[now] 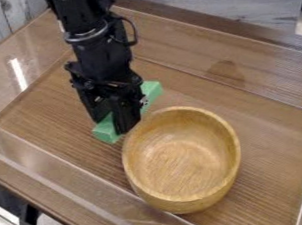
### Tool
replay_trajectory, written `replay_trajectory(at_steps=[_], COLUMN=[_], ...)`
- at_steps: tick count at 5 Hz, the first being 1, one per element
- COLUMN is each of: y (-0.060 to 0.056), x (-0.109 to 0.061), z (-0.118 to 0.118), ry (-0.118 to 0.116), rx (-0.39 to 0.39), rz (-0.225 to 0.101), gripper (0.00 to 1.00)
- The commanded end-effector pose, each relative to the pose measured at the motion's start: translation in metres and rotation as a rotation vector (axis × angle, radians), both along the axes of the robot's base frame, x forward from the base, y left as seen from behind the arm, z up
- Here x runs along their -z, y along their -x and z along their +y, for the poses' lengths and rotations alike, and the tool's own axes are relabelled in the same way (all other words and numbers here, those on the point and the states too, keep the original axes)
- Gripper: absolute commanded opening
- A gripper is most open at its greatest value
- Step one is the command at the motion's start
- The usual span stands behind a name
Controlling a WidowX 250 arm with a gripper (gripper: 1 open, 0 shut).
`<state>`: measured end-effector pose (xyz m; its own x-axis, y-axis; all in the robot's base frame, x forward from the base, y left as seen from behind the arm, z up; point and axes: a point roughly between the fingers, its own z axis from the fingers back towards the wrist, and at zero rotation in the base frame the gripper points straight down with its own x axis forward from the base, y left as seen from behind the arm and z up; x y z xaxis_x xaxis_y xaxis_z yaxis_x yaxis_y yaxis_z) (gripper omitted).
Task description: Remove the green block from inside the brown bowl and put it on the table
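Observation:
The green block (108,130) shows to the left of the brown bowl (183,158), low over or on the table (245,85), tilted from lower left to upper right. My black gripper (118,116) comes down from above and is shut on the green block across its middle, hiding the centre of it. Only the block's two ends show, one at the lower left and one by the upper right (152,87). The brown bowl holds nothing and lies just right of the fingers, close to them.
Clear acrylic walls (38,160) run along the table's front and left edges. A pale wall and ledge (237,6) lie behind the table at the back right.

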<state>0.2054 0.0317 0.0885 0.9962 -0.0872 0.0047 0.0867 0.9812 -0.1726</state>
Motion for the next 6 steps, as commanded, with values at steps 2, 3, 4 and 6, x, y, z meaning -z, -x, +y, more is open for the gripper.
replay_trajectory(at_steps=[2,3,4,6], y=[-0.005,-0.007,-0.008,-0.010], x=[0.000,0.003,0.004,0.005], z=[0.004,0.005,0.006,0.007], ry=[-0.009,-0.016,-0.023,-0.034], rx=[-0.002,-0.008,-0.015,-0.027], rz=[-0.020,-0.016,-0.015,-0.011], gripper=[0.00,0.00,0.00,0.00])
